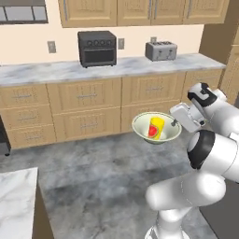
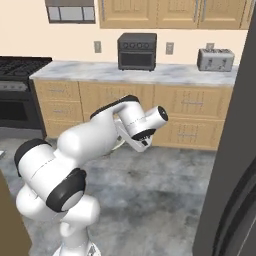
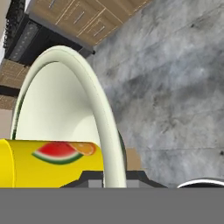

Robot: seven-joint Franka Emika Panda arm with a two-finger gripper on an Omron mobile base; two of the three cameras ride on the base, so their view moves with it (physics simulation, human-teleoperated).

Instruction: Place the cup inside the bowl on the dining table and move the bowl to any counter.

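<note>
— Claw point(image 1: 175, 122), left base view? Clamped on bowl point(image 1: 156, 127) rim, at its right side. Held bowl in air above grey floor point(image 1: 93, 172), tilted, cup point(image 1: 155, 128) lying inside.
— And the counter point(image 1: 107, 70)?
— Stood well behind, with oven point(image 1: 97, 48) and toaster point(image 1: 161, 50) on top.
— Right base view?
— Showed arm point(image 2: 95, 140) bent in front; bowl mostly hidden behind.
— Hand view?
— Showed rim point(image 3: 105, 131) pinched between fingertips, cup point(image 3: 52, 162) resting against bowl's inner wall.

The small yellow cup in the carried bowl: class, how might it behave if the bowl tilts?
The small yellow cup leans loose in the wide pale cream-green bowl, so it would probably slide or roll. The gripper pinches only the rim, so the bowl may tip.
</note>
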